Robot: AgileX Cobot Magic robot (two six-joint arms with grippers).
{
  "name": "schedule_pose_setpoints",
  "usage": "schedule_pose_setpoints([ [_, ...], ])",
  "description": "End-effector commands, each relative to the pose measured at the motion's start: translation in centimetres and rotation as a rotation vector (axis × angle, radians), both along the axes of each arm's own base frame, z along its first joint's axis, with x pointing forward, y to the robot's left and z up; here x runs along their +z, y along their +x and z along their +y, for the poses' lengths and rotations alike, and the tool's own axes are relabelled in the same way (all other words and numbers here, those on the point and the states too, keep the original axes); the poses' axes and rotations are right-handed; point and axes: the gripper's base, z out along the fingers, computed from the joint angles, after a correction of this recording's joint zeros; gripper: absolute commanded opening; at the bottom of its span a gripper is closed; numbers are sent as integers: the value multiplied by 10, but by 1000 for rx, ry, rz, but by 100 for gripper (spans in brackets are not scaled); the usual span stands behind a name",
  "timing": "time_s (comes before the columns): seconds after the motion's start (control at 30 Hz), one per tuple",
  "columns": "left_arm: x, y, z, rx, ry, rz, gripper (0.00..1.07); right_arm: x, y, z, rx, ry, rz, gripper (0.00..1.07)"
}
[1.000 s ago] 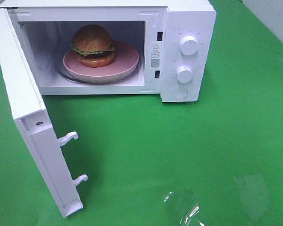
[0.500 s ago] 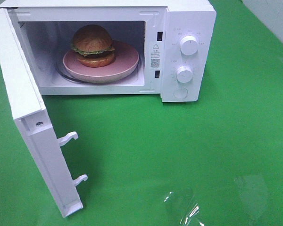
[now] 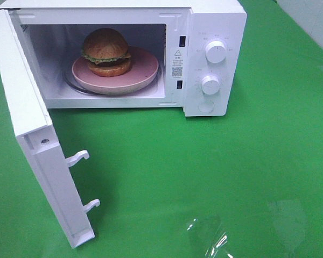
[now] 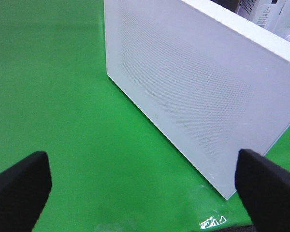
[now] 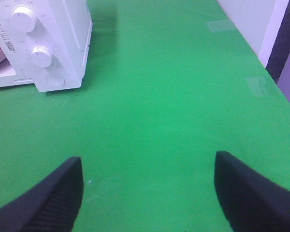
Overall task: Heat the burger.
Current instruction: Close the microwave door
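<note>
Brown burger (image 3: 106, 52) — well apart from fingers (image 4: 19, 188).

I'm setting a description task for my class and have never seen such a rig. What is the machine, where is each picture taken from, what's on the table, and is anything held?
It is a robot with two arms, each ending in a gripper, a two-fingered clamp. One picture looks down from a high camera, with the arms out of sight: a white microwave stands on a green table, door swung open, with a burger on a pink plate inside. The other two come from cameras on the wrists. The left gripper, wide open, faces the door's outer side. The right gripper, also open, looks toward the microwave's two knobs. Neither holds anything.
</note>
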Motion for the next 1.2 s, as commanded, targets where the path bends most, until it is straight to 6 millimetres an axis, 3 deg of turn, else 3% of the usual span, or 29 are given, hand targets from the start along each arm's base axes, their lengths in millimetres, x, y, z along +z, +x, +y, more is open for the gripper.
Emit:
schedule_pose_setpoints([
  [0.03, -1, 0, -1, -4, -9, -3, 95, 0, -3, 0, -8, 10, -29, 73],
  [0.73, -1, 0, 2, 30, -15, 1, 92, 0, -3, 0, -8, 10, -29, 73],
  [0.87, 3, 0, 4, 85, -59, -18, 81, 0, -3, 0, -8, 10, -29, 73],
  [0.9, 7, -1, 6, 96, -57, -44, 72, 0, -3, 0, -8, 10, -29, 73],
  [0.93, 7, -1, 6, 96, -57, -44, 72, 0, -3, 0, -8, 10, -29, 73],
  [1.0, 12, 0, 8, 114, -40, -92, 58, 0, -3, 0, -8, 10, -29, 73],
  [1.03, 12, 0, 8, 114, -40, -92, 58, 0, -3, 0, -8, 10, -29, 73],
  [1.17, 24, 3, 11, 138, -30, -232, 37, 0, -3, 0, -8, 10, -29, 73],
  [1.2, 24, 3, 11, 138, -30, -232, 37, 0, -3, 0, -8, 10, -29, 73],
])
